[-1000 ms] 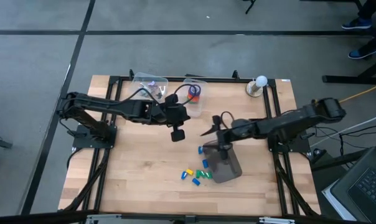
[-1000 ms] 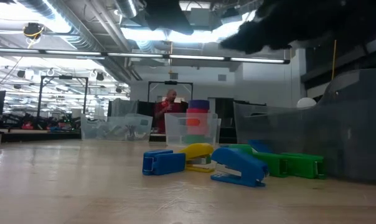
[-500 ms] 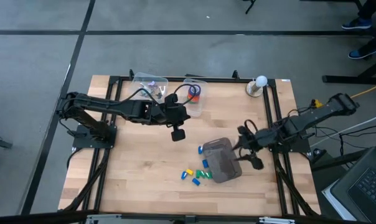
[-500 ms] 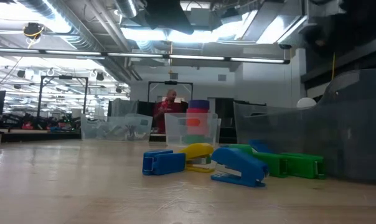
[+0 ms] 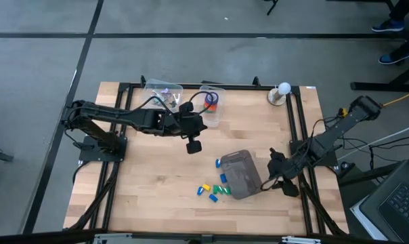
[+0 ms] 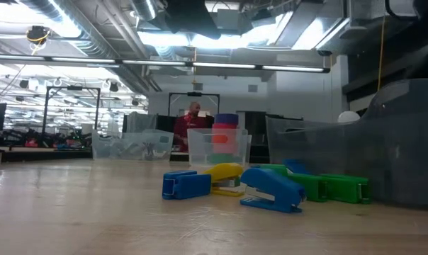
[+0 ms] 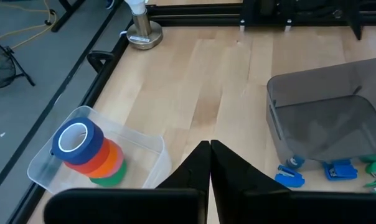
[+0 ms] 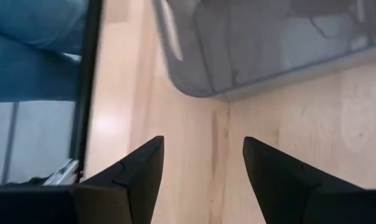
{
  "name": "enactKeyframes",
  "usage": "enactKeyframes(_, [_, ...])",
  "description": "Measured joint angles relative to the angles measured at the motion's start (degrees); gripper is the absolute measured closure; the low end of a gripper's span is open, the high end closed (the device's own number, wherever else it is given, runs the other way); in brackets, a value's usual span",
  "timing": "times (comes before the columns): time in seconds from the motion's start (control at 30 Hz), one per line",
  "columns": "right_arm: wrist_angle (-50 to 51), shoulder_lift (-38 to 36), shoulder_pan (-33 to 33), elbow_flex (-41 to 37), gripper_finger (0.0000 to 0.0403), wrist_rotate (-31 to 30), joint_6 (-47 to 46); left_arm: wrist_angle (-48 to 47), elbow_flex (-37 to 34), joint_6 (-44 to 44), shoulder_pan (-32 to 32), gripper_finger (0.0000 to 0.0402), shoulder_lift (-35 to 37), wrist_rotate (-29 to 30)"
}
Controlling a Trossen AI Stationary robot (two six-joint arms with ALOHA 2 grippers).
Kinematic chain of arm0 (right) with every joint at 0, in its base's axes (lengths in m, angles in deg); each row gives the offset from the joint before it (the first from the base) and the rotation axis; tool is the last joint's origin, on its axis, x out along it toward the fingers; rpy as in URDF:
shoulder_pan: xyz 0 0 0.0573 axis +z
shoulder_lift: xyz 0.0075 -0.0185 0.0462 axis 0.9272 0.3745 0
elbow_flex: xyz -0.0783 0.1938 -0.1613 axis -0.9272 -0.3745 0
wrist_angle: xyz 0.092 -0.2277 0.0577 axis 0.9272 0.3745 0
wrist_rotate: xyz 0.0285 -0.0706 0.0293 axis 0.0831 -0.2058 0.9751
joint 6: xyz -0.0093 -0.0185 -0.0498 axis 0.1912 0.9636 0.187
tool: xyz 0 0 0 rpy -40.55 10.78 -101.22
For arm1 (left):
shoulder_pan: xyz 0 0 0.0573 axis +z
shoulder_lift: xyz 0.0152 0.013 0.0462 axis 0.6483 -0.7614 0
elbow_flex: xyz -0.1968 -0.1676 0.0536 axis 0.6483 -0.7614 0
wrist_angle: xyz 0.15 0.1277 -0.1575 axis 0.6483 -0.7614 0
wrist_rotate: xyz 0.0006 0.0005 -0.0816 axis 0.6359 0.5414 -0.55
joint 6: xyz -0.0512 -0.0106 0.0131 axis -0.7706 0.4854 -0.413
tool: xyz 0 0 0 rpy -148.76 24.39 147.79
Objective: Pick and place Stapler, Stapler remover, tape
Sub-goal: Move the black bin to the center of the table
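At the near edge of the table [image 5: 150, 190] lay a loose cluster of small staplers [image 5: 214, 190], blue, yellow and green, beside the smoky grey bin [image 5: 242, 173]. In the low view a blue one [image 6: 187, 184] lay flat at the front, a yellow one [image 6: 224, 173] behind it, another blue [image 6: 273, 190] tilted with its nose up, and green ones [image 6: 338, 188] against the grey bin wall. Which of these was a staple remover could not be told.

The grey bin sat empty, slightly skewed on the wood. Just beyond its right corner the right gripper [image 5: 277, 181] hung low over the table, fingers [image 8: 138, 171] spread apart with nothing between them; bare wood and the bin's rounded corner showed in the gap.

Further in, over the middle of the table, the left gripper [image 5: 194, 145] hovered with its fingers [image 7: 197, 163] pressed together to a point, holding nothing.

Beyond it, near the far edge, stood a clear tub [image 5: 211, 105] holding the tape [image 7: 88, 154]: ring-shaped rolls stacked upright, a blue one with a pale core on top, then orange, red and green beneath. A second clear tub [image 5: 162, 93] sat to its left, its contents too small to make out. At the far right corner stood a white ball on a round base [image 5: 281, 93].
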Motion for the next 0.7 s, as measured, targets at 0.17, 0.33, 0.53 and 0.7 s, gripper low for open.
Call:
enactKeyframes(0.17, [-3.8,3.8,2.1,-2.9,0.0178,-2.1,-6.5,0.0,0.0,1.4,0.0,0.0399,0.0,0.0])
enactKeyframes(0.33, [-11.6,8.3,3.0,-5.7,0.0178,-2.2,-10.5,-0.1,0.0,1.5,0.0,0.0398,0.0,0.0])
enactKeyframes(0.53, [-18.5,13.5,2.9,-6.2,0.0178,-2.3,-8.4,-0.2,0.0,2.7,0.0,0.0394,0.0,-0.3])
enactKeyframes(0.7, [-22.4,18.1,2.0,-6.2,0.0178,-7.7,-5.6,-0.2,0.0,3.0,0.0,0.0398,0.0,-0.3])
